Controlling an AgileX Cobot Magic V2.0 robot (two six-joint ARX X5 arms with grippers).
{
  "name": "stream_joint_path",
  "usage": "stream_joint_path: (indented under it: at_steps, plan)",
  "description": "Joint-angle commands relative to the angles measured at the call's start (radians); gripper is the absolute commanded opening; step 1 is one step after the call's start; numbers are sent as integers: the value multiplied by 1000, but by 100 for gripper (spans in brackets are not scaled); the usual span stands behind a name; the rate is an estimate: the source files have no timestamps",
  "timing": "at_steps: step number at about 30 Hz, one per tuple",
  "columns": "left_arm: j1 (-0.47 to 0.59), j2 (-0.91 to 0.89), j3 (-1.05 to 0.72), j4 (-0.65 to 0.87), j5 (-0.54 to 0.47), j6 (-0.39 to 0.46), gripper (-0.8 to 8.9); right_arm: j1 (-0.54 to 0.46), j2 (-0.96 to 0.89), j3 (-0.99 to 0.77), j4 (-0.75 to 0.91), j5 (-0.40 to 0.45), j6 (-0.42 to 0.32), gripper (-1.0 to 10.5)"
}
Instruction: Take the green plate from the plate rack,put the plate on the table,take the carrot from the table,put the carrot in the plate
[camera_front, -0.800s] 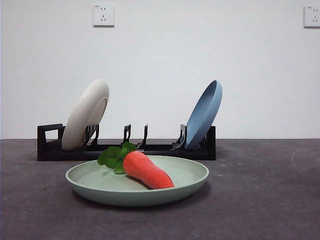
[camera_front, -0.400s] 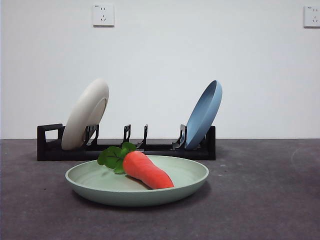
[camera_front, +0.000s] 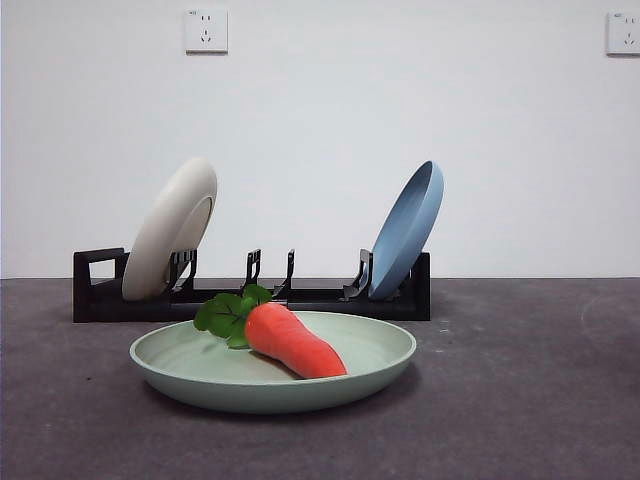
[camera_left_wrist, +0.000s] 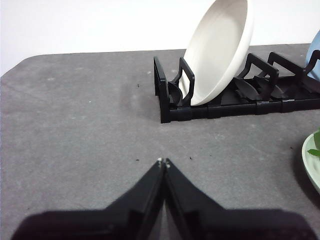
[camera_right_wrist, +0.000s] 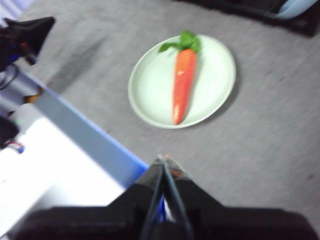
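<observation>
Now the green plate sits flat on the table, a round, shallow dish of pale sage with a matte finish and a low raised rim. Lying inside it is the carrot, smooth and orange-red, tapering from a thick end to a blunt point, with a tuft of dark green leaves at the thick end reaching the plate's rim on the rack side. Just behind the plate stands the plate rack, long, low and black, with upright slot prongs and a rectangular loop handle at one end. A cream-white plate leans in the slot beside that handle, and a blue plate leans near the opposite end; the slots between them hold nothing. The table is dark grey, faintly mottled and dull. From the left wrist camera, the left gripper hangs low over bare table near the rack's handle end, its two black jaws pressed together to a thin seam. From the right wrist camera, somewhat blurred, the right gripper is raised well clear of the plate and carrot, its jaws likewise closed tight on nothing, above the table's edge. Two white wall sockets sit on the plain white wall behind.
</observation>
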Motion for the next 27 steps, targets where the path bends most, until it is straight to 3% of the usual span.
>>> stream_joint_path:
  at_steps: [1,3,8,14,20,27]
  plan:
    - [3,-3,-14,4,2,-7,-3,-60,-23,-5,49,85,-65,1]
    - [3,-3,-14,4,2,-7,-3,-126,-45,-24,126,81,-79,1]
    - [3,-3,-14,4,3,-7,-3,-330,-156,-183,370,-19,-112,1]
    - [3,-3,-14,4,2,-7,-3,-523,-322,-526,756,-76,-149,1]
    - [3,-3,-14,4,2,-7,-3,-599,-479,-805,979,-66,-149,1]
    - [3,-3,-14,4,2,-7,-3,-625,-602,-957,999,-66,-148,1]
